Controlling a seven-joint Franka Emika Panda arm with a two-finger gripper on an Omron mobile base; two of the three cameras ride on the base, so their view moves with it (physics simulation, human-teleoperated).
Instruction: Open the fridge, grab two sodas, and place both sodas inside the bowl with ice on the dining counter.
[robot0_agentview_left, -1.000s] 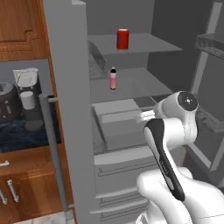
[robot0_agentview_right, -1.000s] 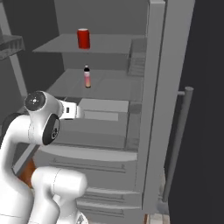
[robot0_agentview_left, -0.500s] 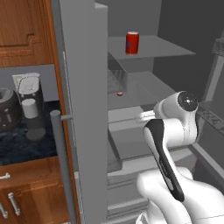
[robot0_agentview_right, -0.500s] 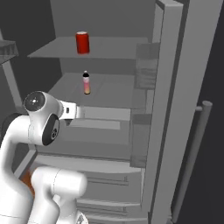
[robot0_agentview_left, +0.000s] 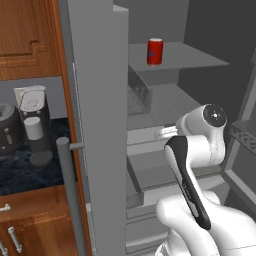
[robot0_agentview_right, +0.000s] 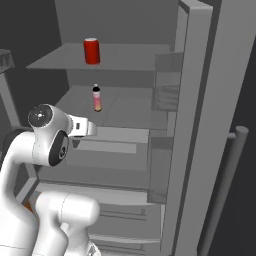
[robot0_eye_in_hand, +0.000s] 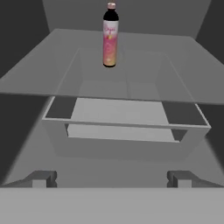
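1. Inside the fridge (robot0_agentview_right: 210, 100), doors swung wide: reach in hand, toward the first soda.
2. Gripper (robot0_eye_in_hand: 111, 179) spread fully, grasping nothing; fingertips (robot0_eye_in_hand: 41, 178) low in the hand view, level with the drawer front.
3. Slim pink bottle (robot0_eye_in_hand: 110, 36) upright at 12 o'clock from the gripper, well apart, on the middle glass shelf (robot0_eye_in_hand: 144, 57) beyond an open-topped bin (robot0_eye_in_hand: 127, 124).
4. Best done, by this reading: lift above the bin rim first, then advance straight along 12 o'clock, keeping the bottle centred between the jaws; close low on the body, under the black cap, so it does not tip.
5. Risk judged: clipping the shelf edge or knocking the narrow bottle over on approach.
6. Red can (robot0_agentview_right: 91, 51) on the top shelf (robot0_agentview_right: 130, 60), above the bottle at roughly 11 o'clock in the right base view; better left for the second trip.
7. Count: sodas two — one can, one bottle. Gripper one. Beside the fridge, on the wall bench (robot0_agentview_left: 20, 170) at 9 o'clock in the left base view: appliances two.
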